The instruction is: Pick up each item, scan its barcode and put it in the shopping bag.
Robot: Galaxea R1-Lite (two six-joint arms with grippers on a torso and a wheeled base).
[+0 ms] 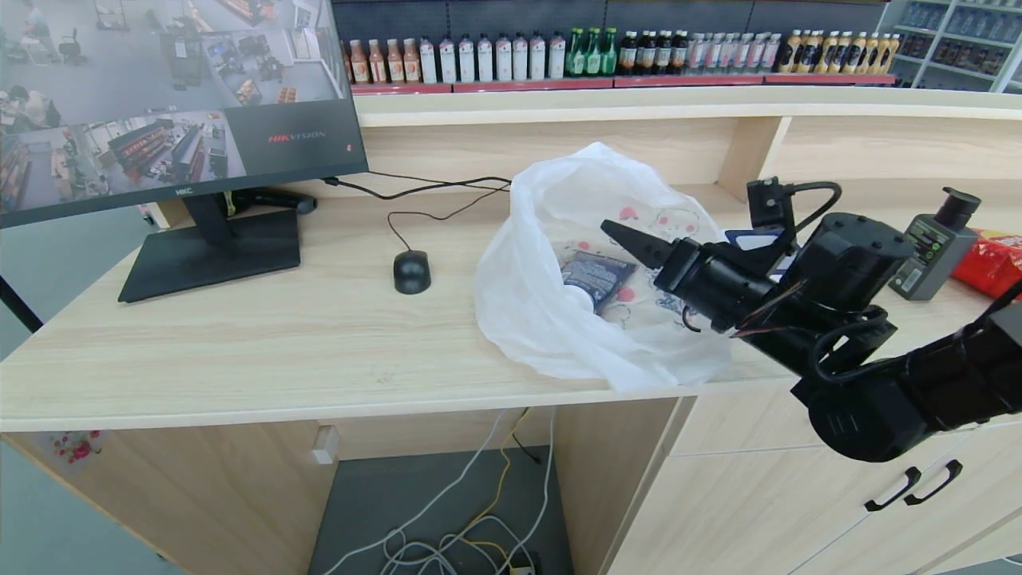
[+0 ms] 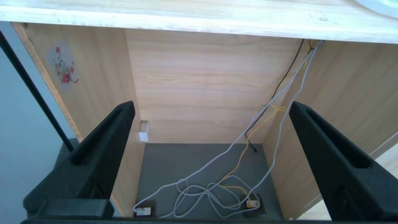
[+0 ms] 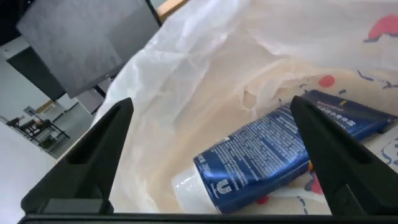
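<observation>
Holding nothing in the right gripper (image 3: 211,106): fingers spread wide apart, aimed into the open mouth of the white plastic shopping bag (image 1: 527,303). Looks past both fingers onto a blue pack (image 3: 267,155) (white at one end), lying flat on the bottom of the bag. Touches neither the pack nor, as far as can be told, the bag's film.

Holding nothing in the left gripper (image 2: 212,109) either: fingers likewise wide apart, hanging below the edge of the counter (image 1: 239,343). Faces the open recess under the counter, with loose cables (image 2: 217,186) trailing down to its floor.

Sits on the counter top, that bag, slumped and open toward the right arm. Beyond it, toward the robot's right: a grey bottle (image 1: 930,247) with a black pump top, upright, and just beside it a red packet (image 1: 990,259) at the edge of the head view. To the bag's left: a black mouse (image 1: 412,271), apart from the bag, and farther left a monitor (image 1: 176,96) on its stand. Behind the counter: a shelf (image 1: 607,80) lined with bottles.
</observation>
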